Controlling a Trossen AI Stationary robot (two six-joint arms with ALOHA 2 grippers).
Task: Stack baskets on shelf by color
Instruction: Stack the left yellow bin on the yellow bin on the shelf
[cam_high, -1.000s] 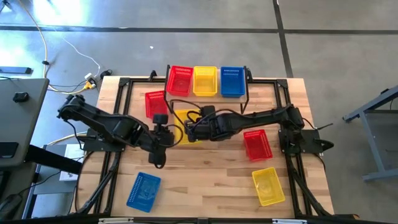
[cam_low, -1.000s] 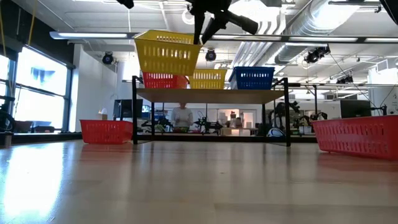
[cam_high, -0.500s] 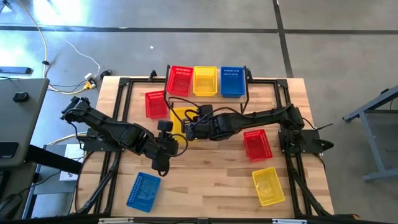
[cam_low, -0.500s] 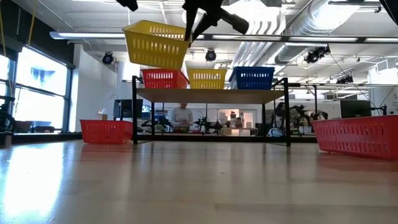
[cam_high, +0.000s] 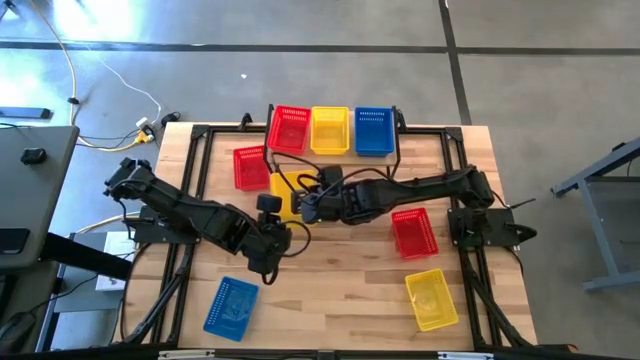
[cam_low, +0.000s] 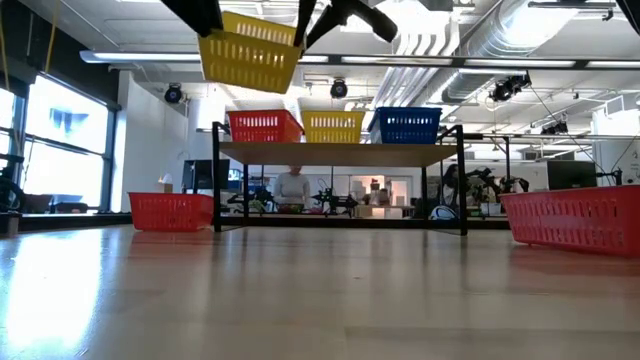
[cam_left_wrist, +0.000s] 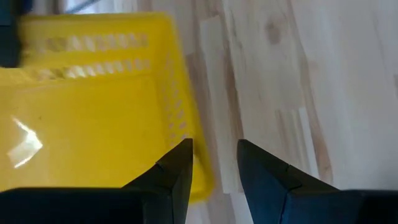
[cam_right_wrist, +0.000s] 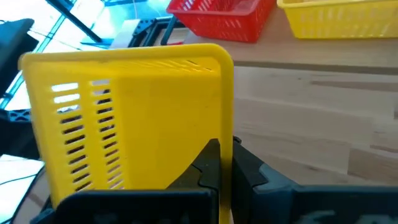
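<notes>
Yellow held basket: a yellow rectangular plastic mesh basket (cam_low: 250, 52) hangs tilted in the air, above shelf height in the low view, near the shelf's red end.
Right gripper: the right gripper (cam_right_wrist: 222, 163) has its fingers pinched together on that basket's wall; from above it sits mid-table in front of the shelf (cam_high: 306, 205).
Left gripper: the left gripper (cam_left_wrist: 214, 163) hovers over the tabletop, fingers parted with nothing between them, the held basket just beside it; from above it lies toward the front of the table (cam_high: 268, 262).
Shelf: the low light-wood board on thin black legs (cam_low: 340, 152) carries one red mesh basket (cam_high: 290, 129), one yellow mesh basket (cam_high: 331, 130) and one blue mesh basket (cam_high: 373, 131), side by side.
Loose on the wooden tabletop (cam_high: 330, 290): a second red basket (cam_high: 249, 167) near the shelf, a third red basket (cam_high: 413, 232), a yellow basket (cam_high: 431, 299), an upright blue basket (cam_high: 231, 307).
</notes>
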